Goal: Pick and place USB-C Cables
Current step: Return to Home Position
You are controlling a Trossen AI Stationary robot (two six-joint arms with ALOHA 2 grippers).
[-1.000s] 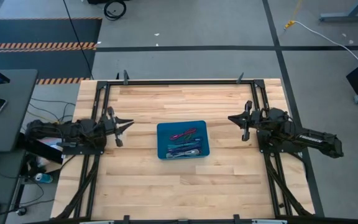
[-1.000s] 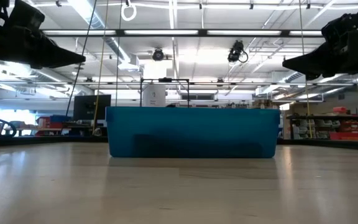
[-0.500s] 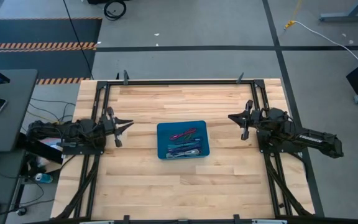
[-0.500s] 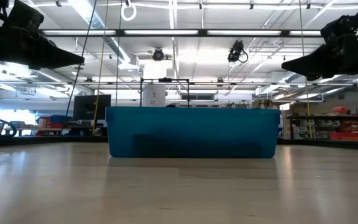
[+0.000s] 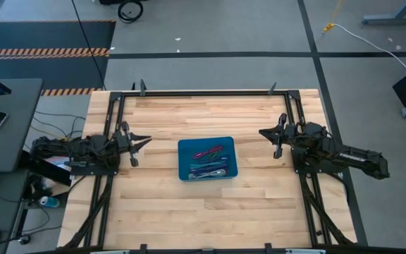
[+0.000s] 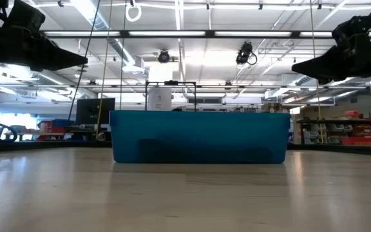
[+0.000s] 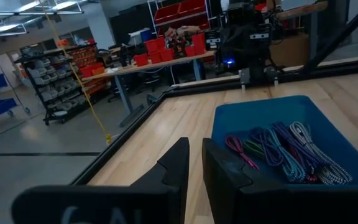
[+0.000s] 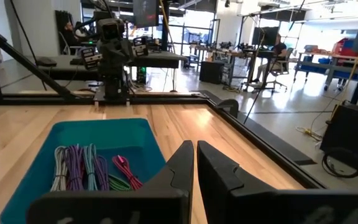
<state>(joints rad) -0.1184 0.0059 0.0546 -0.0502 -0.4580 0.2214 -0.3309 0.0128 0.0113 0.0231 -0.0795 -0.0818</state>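
Several USB-C cables (image 5: 208,161), folded into narrow bundles of magenta, green, purple, teal and grey, lie side by side on the floor of a blue tray (image 5: 183,144) at the table's middle. They also show in the left wrist view (image 7: 278,146) and the right wrist view (image 8: 92,165). My left gripper (image 5: 149,140) hovers level at the table's left, pointing at the tray, slightly open and holding nothing. My right gripper (image 5: 261,132) hovers level at the table's right, also pointing at the tray, shut and holding nothing. In the low view the tray wall (image 6: 198,136) hides the cables.
Bare wooden tabletop (image 5: 210,212) lies all around the tray. A black metal frame (image 5: 203,92) runs along the table's far edge and down both sides past the arm bases. Beyond the table are shelves, benches and red bins (image 7: 166,43).
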